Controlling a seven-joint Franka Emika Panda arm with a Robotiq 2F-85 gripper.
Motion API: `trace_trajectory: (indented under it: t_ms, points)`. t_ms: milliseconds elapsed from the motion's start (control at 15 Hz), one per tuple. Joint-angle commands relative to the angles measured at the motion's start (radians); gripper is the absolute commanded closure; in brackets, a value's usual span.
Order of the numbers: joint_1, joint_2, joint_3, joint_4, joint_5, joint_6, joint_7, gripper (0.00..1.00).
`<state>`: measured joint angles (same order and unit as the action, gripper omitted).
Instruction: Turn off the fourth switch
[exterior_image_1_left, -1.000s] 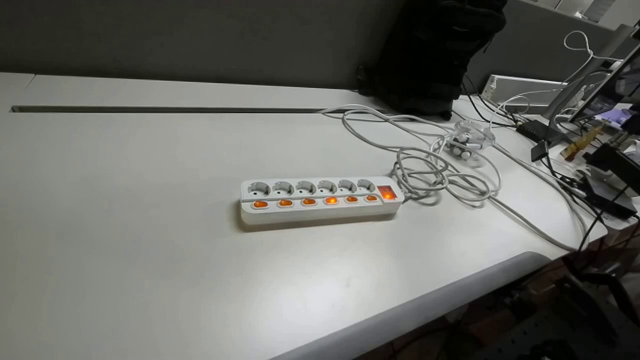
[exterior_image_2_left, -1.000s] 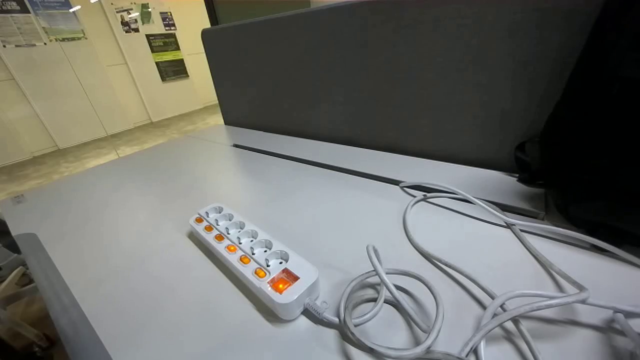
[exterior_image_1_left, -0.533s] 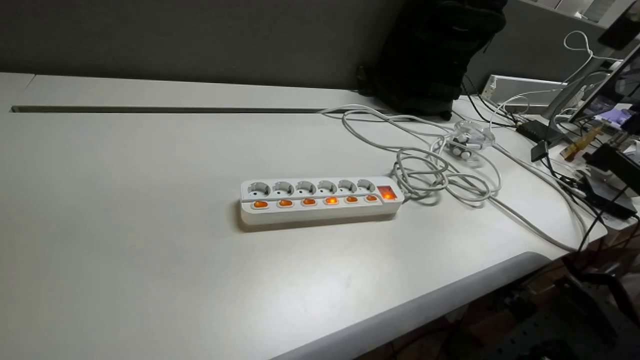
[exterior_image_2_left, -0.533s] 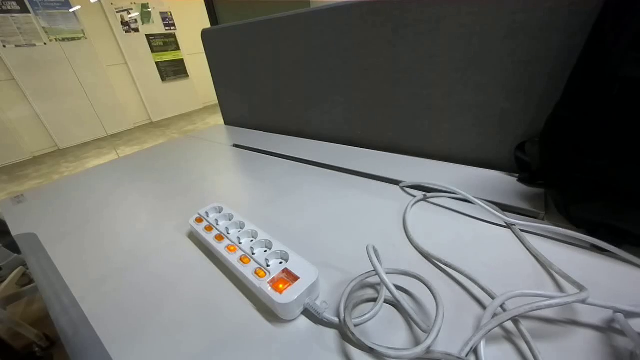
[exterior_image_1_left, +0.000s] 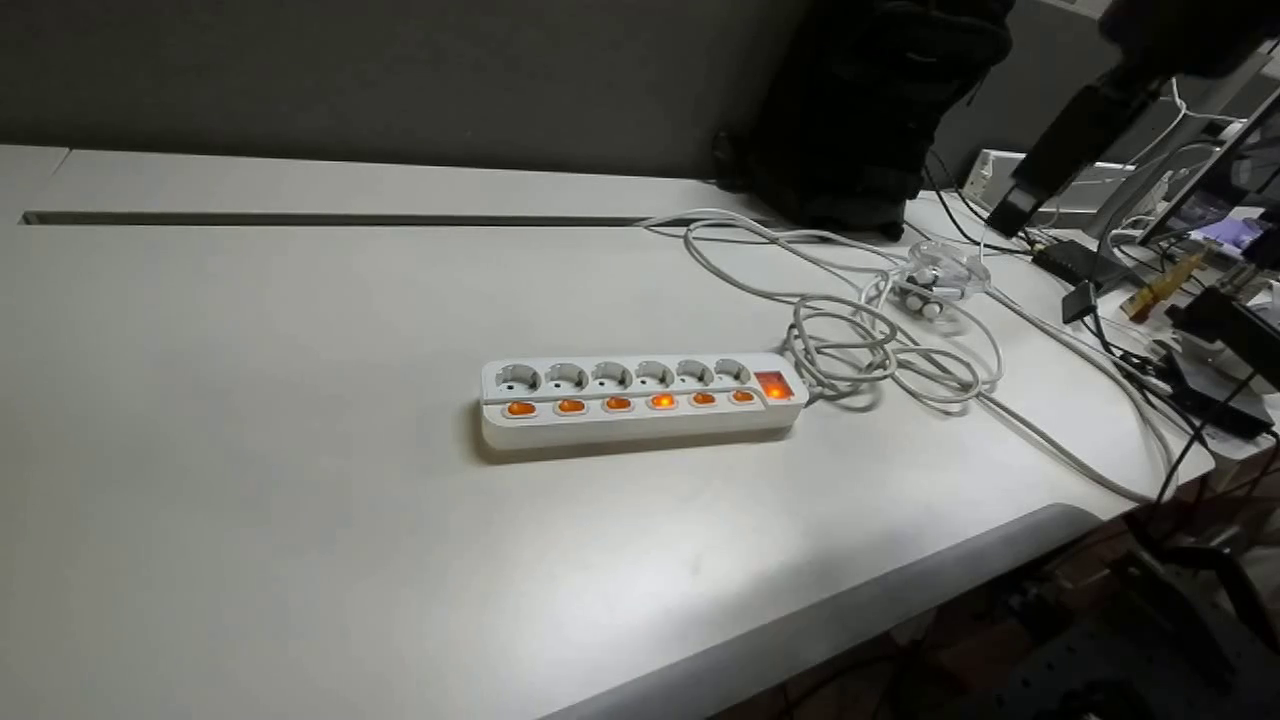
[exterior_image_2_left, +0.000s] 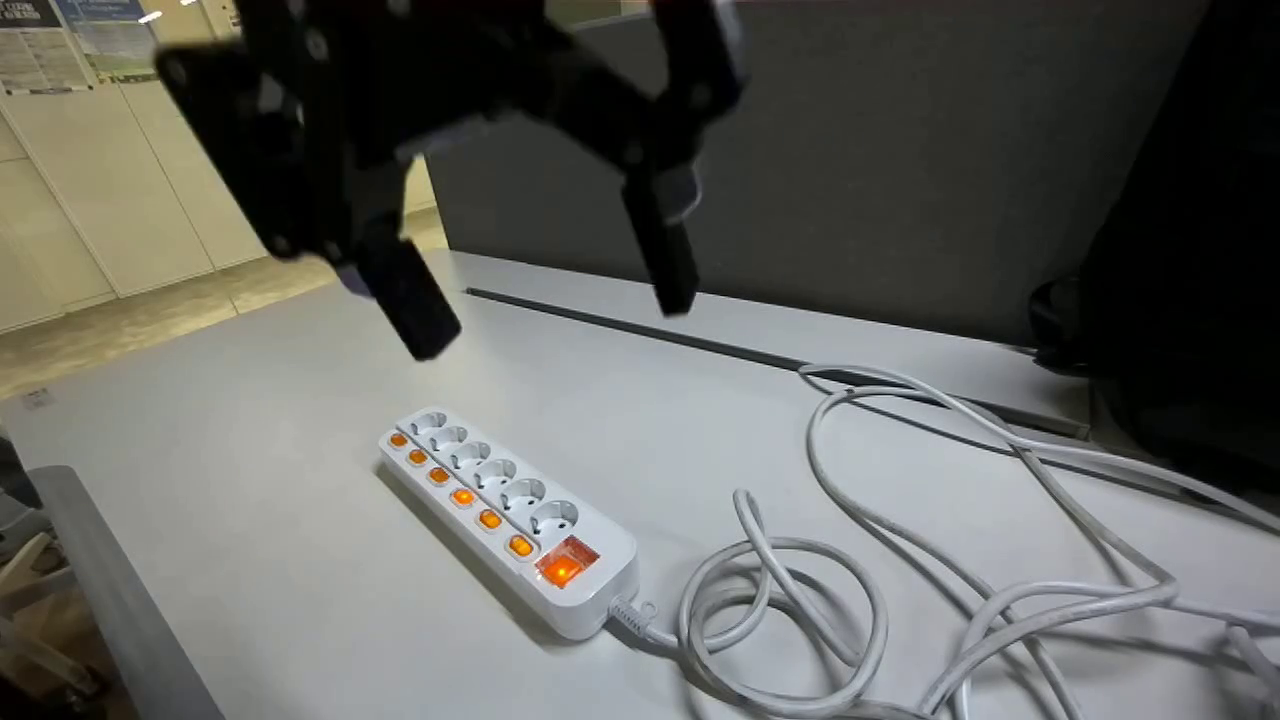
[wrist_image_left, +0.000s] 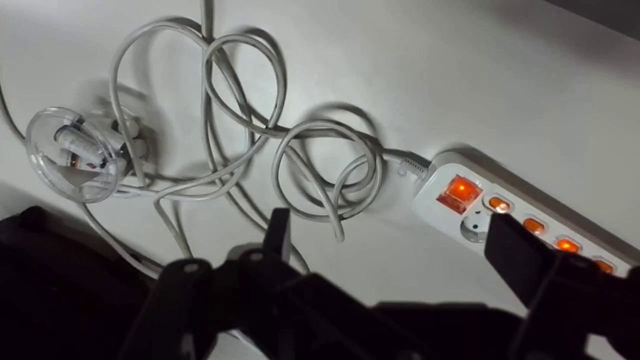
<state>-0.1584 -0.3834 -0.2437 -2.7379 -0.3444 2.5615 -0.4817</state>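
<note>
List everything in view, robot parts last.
desk: one, whitish, foreground
power strip: one, white, on desk
cords: uncounted, whitish, beside strip
small switches: six, orange, on strip; fourth from cordless end lit
main switch: one, reddish, cord end
sockets: six, whitish, beside switches
container: one, clear, among cords
bottles: several, white-capped, at container
partition: one, grey, behind desk
backpack: one, black, by partition
electronics: several, dark, past cords
posters: at least two, multicoloured, wall
gripper: one, black, open, above desk

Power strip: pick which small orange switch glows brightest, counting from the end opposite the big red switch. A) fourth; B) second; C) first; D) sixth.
A: in both exterior views the fourth switch shows a bright glowing spot, with two duller switches between it and the big red switch.
</note>
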Motion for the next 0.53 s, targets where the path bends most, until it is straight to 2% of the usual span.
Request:
trace_trajectory:
  t_ms: [0,400,467]
  points:
    - [-0.030,0.155,0.073,0.003,-0.066,0.067,0.133,0.00]
    - [0.039,0.356,0.106,0.023,0.032,0.101,0.078,0.00]
    - [0.049,0.381,0.113,0.026,0.059,0.111,0.063,0.25]
